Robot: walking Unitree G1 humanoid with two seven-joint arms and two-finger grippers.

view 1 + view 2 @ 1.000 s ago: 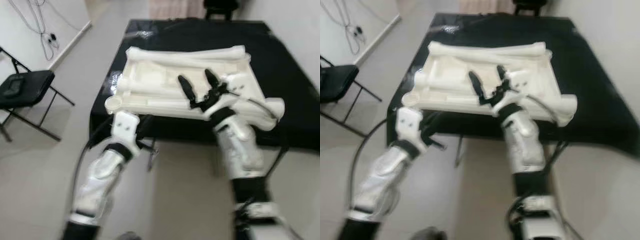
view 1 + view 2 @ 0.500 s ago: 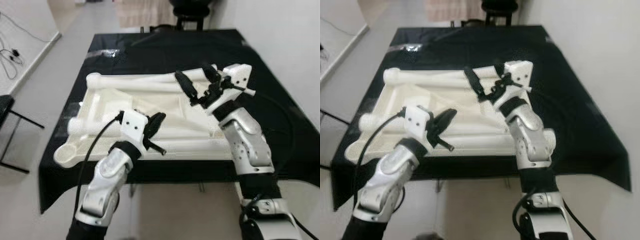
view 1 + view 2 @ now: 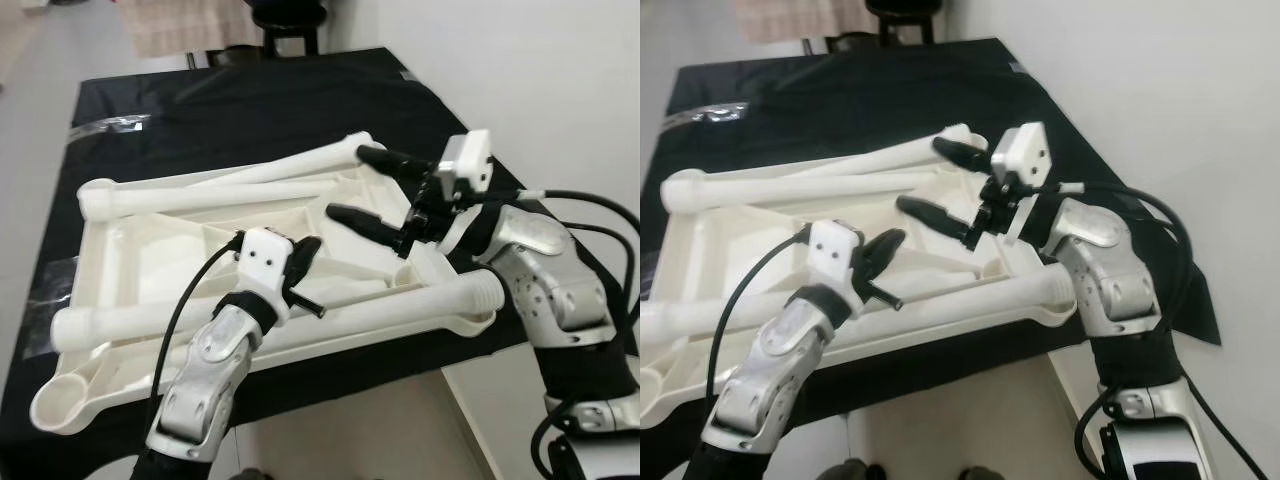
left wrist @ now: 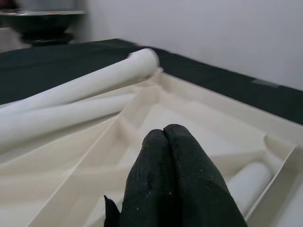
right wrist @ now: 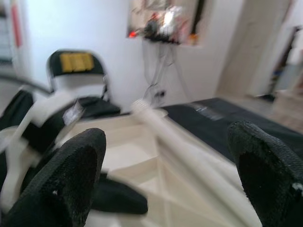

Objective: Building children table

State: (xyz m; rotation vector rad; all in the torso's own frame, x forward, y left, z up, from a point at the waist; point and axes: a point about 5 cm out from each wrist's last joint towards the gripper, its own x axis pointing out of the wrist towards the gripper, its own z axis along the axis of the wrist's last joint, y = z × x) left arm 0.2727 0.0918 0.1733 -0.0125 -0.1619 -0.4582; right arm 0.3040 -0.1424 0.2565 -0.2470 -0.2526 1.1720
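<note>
A cream plastic children's tabletop [image 3: 150,255] lies upside down on a black-covered table [image 3: 250,110], with long cream leg tubes [image 3: 220,180] lying across it and another tube [image 3: 400,305] along its near edge. My left gripper [image 3: 305,255] hovers over the tabletop's middle, its two black fingers [image 4: 165,179] pressed shut on nothing. My right gripper [image 3: 365,185] is open above the tabletop's right part, one finger over the far tube's end and the other lower over the ribs.
A white wall [image 3: 520,80] runs close along the table's right side. A dark stool or chair [image 3: 285,20] stands beyond the far edge. A round cream socket [image 3: 55,405] sticks out at the tabletop's near left corner. A folding chair [image 5: 80,66] shows in the right wrist view.
The camera has swung and come closer, so the table now sits nearer and turned. My left gripper has moved level from the near table edge to over the tabletop. The right gripper stays open.
</note>
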